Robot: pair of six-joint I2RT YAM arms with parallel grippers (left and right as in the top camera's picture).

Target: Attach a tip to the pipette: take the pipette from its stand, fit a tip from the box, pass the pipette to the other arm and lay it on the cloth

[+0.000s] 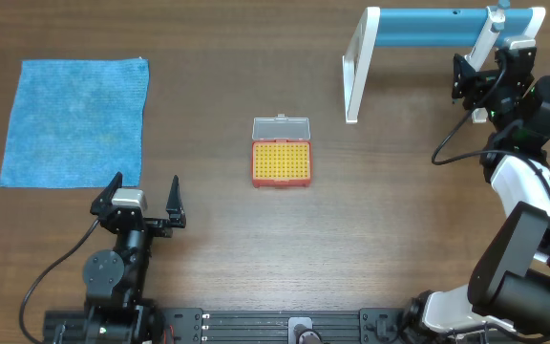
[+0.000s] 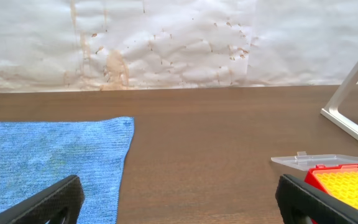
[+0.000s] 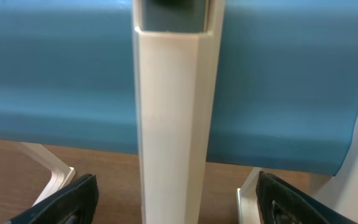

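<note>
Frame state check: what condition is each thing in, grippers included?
pipette: hanging on the stand, not gripped.
tip box: lid open.
cloth: spread flat.
left gripper: jaws open, holding nothing.
right gripper: jaws open, one either side of the pipette.

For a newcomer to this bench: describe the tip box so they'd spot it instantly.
On the table, look midway between the blue cloth and the blue-and-white stand. The tip box is the only red thing, with yellow tips and a clear lid open.
</note>
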